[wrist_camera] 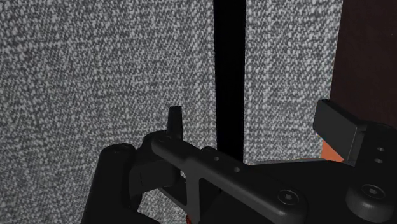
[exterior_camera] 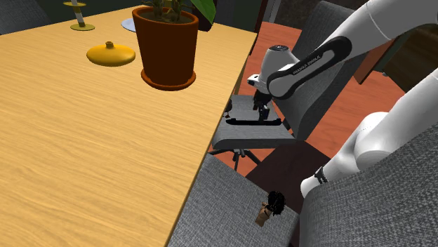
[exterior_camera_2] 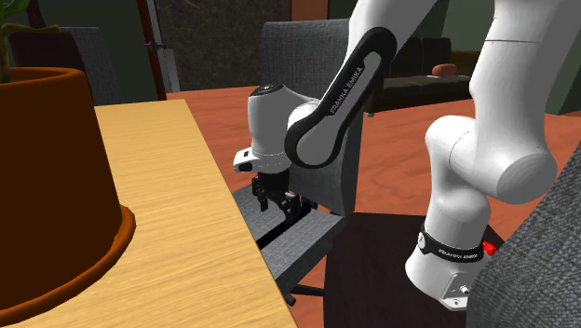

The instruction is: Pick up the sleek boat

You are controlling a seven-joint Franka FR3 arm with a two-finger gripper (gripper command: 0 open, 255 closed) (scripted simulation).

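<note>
One relation decides this pick: the slim black boat [exterior_camera: 253,121] lies flat on the seat of the grey fabric office chair [exterior_camera: 242,140], and the all-black two-finger gripper [exterior_camera: 262,111] hangs right over the boat's middle. So the target is basically straight below the tool. The fingers stand apart in the wrist view and I don't see them clasping anything. The boat's long axis looks to run across the seat, from the table side toward the backrest, so I'd guess closing across the narrow hull is the way to go. Room is tight sideways: the chair's backrest rises close on one side and the light wooden table [exterior_camera: 84,147] edges the seat on the other. Straight up looks free. Well beyond the chair, on that table, sits a brown-orange plant pot [exterior_camera: 167,45].
</note>
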